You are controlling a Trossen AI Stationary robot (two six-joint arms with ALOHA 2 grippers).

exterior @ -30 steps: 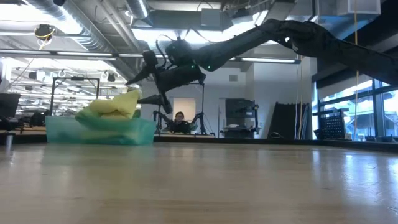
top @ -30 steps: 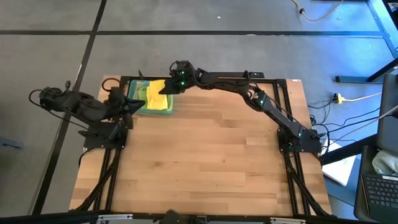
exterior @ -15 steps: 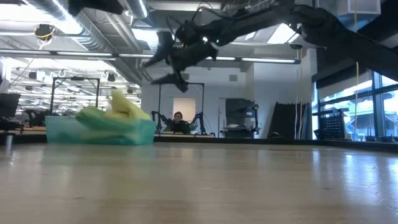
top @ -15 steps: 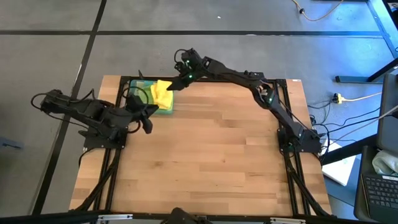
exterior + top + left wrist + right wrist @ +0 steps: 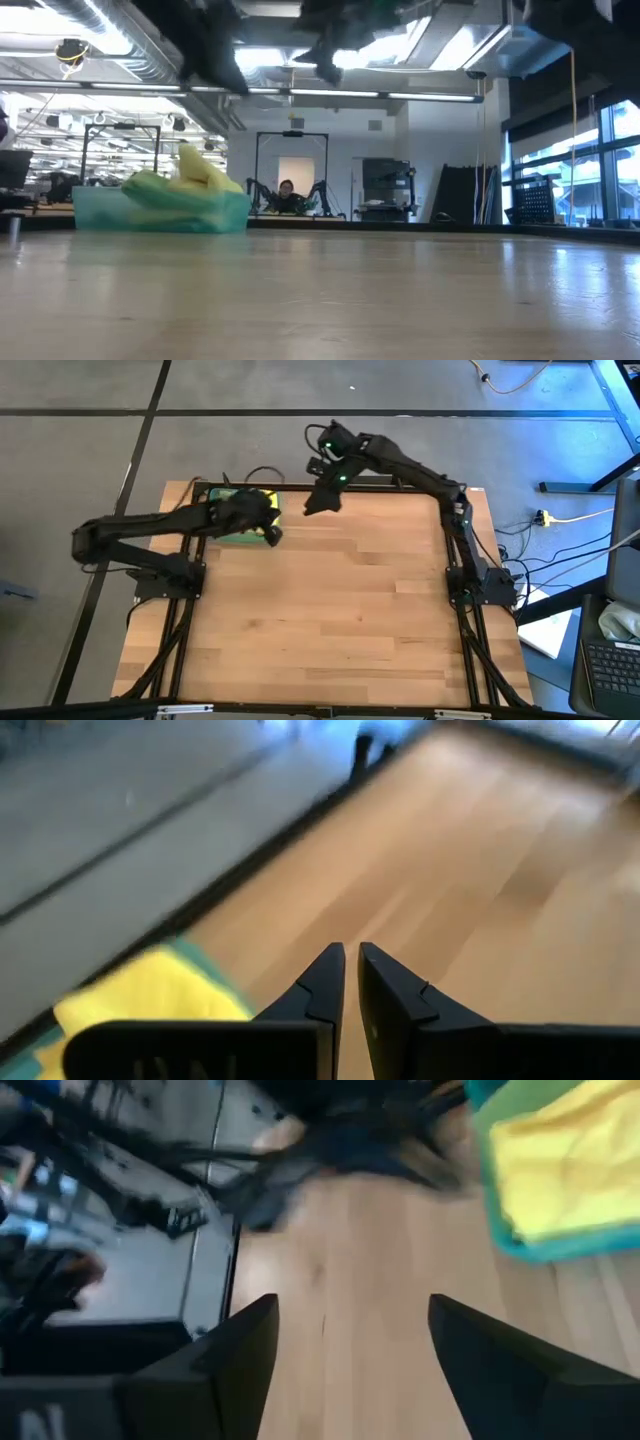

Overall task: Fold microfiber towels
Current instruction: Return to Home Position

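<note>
A teal tray (image 5: 110,214) stands at the table's far left. A yellow towel (image 5: 196,168) lies heaped in it, one peak sticking up, on a green towel (image 5: 148,186). My left gripper (image 5: 272,538) hovers shut over the tray's near right corner, clear of the towels. In the left wrist view the yellow towel (image 5: 150,992) lies beside its fingers. My right gripper (image 5: 315,505) hangs open, high above the table, to the right of the tray. Its wrist view looks back at the tray (image 5: 545,1250) and the yellow towel (image 5: 570,1165).
Bare wooden tabletop (image 5: 350,610) stretches from the tray to the near and right edges. Black frame rails (image 5: 170,650) run along both sides. A person sits far back in the room (image 5: 288,190).
My left gripper has swung from the table's left edge toward the right, to above the tray, and sunk a little. My right gripper has risen from the yellow towel and drawn off to the right, rolling its wrist. The towel's peak has shifted and now stands up in the tray.
</note>
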